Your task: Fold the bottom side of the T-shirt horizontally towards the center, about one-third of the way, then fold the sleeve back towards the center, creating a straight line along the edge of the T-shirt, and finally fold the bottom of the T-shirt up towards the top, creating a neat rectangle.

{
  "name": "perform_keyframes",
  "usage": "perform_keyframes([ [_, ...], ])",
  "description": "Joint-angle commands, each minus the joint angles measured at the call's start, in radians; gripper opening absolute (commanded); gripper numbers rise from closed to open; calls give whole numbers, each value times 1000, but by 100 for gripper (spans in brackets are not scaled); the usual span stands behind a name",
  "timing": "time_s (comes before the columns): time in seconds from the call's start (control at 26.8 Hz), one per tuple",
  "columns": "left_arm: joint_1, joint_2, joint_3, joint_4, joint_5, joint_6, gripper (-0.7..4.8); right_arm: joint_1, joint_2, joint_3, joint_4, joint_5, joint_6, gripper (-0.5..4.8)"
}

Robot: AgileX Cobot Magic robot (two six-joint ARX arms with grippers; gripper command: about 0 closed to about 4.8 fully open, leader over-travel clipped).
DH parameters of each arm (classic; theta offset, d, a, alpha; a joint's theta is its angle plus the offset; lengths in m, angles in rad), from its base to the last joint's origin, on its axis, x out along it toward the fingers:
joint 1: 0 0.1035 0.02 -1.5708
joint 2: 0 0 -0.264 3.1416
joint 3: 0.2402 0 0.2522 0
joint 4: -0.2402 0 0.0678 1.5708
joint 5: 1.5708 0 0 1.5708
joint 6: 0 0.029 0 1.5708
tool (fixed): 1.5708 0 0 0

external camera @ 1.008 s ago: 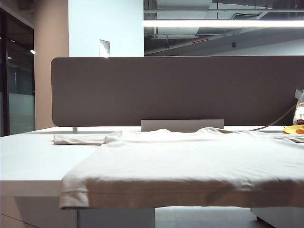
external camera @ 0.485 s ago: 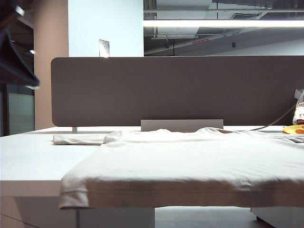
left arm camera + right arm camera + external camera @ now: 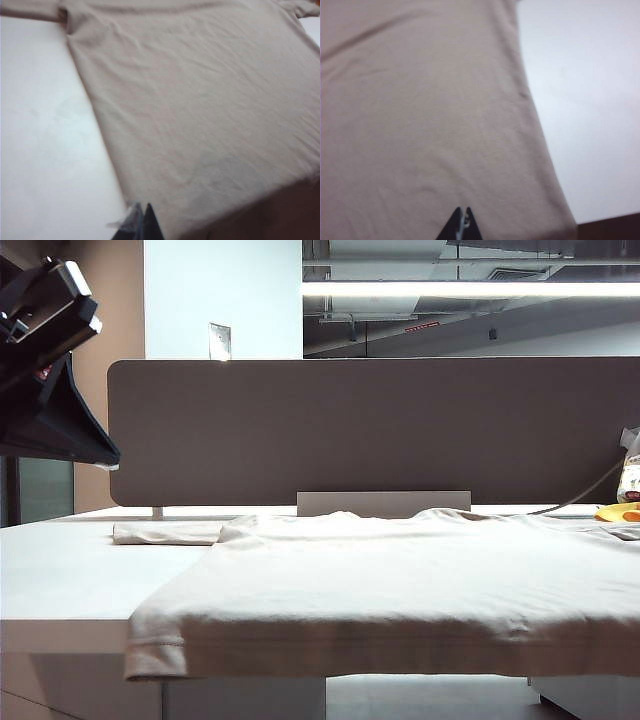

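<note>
The light beige T-shirt [image 3: 400, 580] lies flat across the white desk [image 3: 70, 580]. The bottom of the T-shirt [image 3: 380, 655] hangs over the desk's front edge. One sleeve [image 3: 165, 533] lies at the back left. My left arm [image 3: 50, 380] shows high at the left of the exterior view. In the left wrist view my left gripper [image 3: 141, 207] is shut and empty, hovering over the T-shirt [image 3: 200, 100] near its corner by the hem [image 3: 250, 200]. My right gripper [image 3: 461, 211] is shut and empty above the T-shirt [image 3: 420, 110], near its side edge.
A dark partition panel [image 3: 380, 430] stands along the back of the desk. A small yellow object [image 3: 618, 512] and a cable lie at the back right. Bare desk [image 3: 45, 150] shows beside the shirt on the left, and bare desk [image 3: 590, 100] on the right.
My left arm has come into the exterior view from the upper left and moved down and rightward. The T-shirt has not moved.
</note>
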Motion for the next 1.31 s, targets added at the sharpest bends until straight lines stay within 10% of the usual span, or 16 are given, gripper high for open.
perform_keyframes([
  [0.04, 0, 12, 6, 18, 8, 4, 4, -145, 64, 6, 51, -175, 15, 49],
  [0.52, -13, 119, 5, 31, 65, -22, 81, -212, 225, 6, 34, -200, 33, 187],
  [0.82, -21, 156, 5, 55, 80, -23, 83, -223, 266, 0, 7, -239, 16, 189],
  [1.01, -23, 156, 5, 49, 80, -42, 220, -223, 267, -17, -17, -238, 17, 190],
  [1.31, -50, 168, 3, 8, 88, -61, 247, -224, 268, -97, -40, -212, 17, 229],
])
